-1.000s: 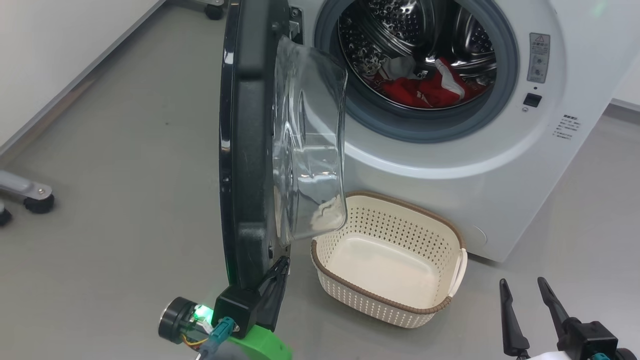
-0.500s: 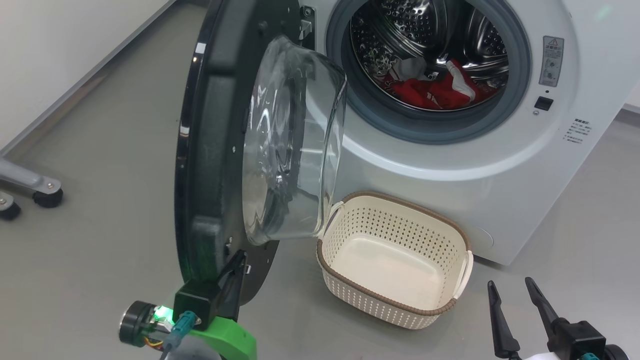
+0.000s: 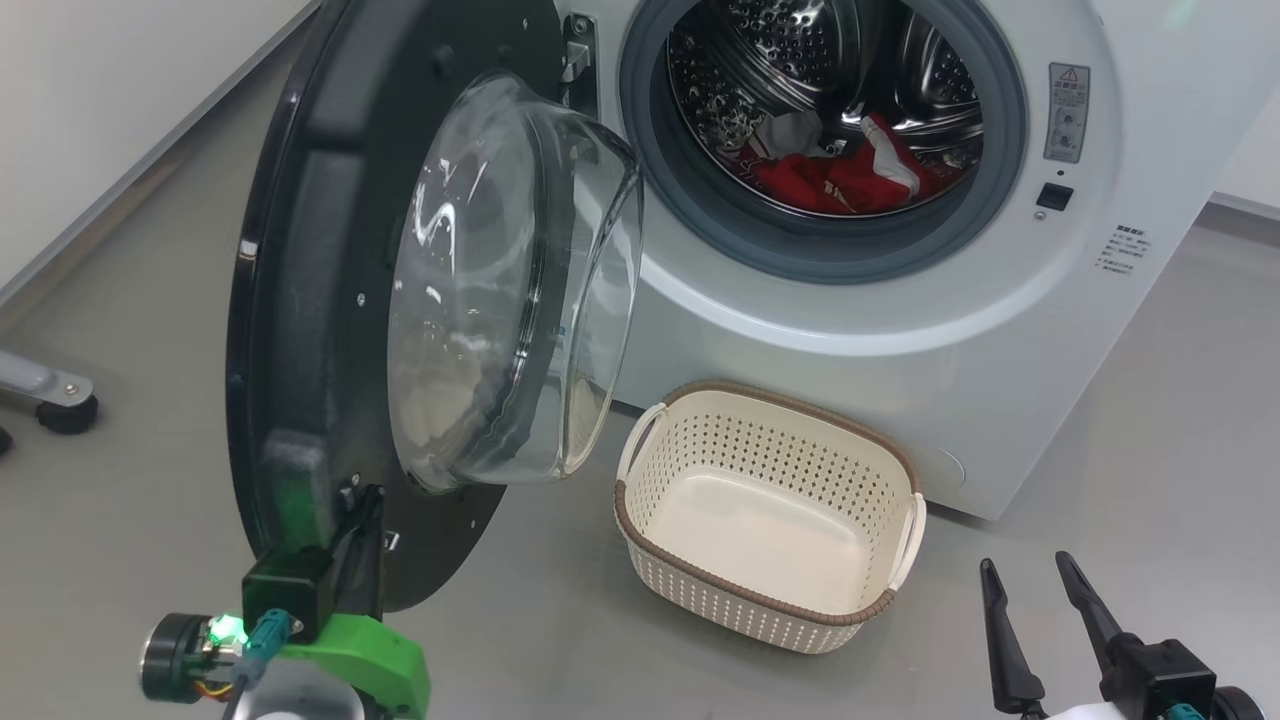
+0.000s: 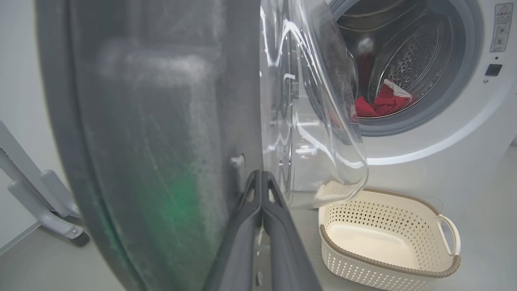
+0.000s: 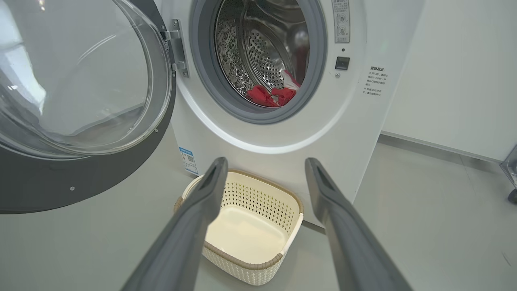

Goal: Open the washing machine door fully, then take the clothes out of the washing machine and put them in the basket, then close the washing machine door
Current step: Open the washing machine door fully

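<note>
The washing machine point(image 3: 900, 330) stands open, and red and white clothes point(image 3: 840, 175) lie in its steel drum. The washing machine door point(image 3: 300, 300) hangs wide to the left, its glass dome facing the machine. My left gripper point(image 3: 365, 510) is shut, its tips against the inner side of the door's lower edge. In the left wrist view the closed left gripper point(image 4: 261, 174) touches the door point(image 4: 153, 121) beside the glass. The basket point(image 3: 740, 610) sits empty on the floor before the machine. My right gripper point(image 3: 1027, 567) is open and empty at the lower right; in the right wrist view the right gripper point(image 5: 266, 161) frames the basket point(image 5: 242, 266).
A metal leg with a caster point(image 3: 50, 395) stands on the grey floor at the far left, by the white wall. Another caster point(image 5: 513, 196) shows at the right edge of the right wrist view. Bare floor lies between the basket and my right gripper.
The door has swung further open to the left. My left gripper has moved left with its lower edge. The right gripper has stayed in place.
</note>
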{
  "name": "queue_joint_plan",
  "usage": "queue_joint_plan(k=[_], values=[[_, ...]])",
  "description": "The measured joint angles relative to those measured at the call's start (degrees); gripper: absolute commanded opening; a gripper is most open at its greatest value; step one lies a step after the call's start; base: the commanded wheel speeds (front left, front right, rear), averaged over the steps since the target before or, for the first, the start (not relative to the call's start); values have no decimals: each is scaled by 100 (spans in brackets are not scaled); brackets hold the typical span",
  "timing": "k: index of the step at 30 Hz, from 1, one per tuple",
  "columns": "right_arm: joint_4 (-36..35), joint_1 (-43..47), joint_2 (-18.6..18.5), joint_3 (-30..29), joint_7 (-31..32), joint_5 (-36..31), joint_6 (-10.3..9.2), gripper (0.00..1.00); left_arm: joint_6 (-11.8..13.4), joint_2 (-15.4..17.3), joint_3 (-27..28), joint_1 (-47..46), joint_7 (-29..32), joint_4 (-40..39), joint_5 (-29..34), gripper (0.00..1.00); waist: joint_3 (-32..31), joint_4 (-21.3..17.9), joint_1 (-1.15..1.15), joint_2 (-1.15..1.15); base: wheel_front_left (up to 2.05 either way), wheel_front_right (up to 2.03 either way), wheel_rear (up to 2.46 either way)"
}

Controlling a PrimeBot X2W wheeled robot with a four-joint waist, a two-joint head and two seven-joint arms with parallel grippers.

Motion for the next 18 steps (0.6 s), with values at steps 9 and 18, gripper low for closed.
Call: queue_joint_plan(k=[9,18], values=[[2,-17,-1,-2,0,-10,59,100,1,40,466,-80,-99,324,-48,0,4,-80,0,0,0,0,0],[-4,-89,-2,13,0,-42,92,100,11,121,948,-253,-142,656,-74,0,105,-238,0,0,0,0,0]])
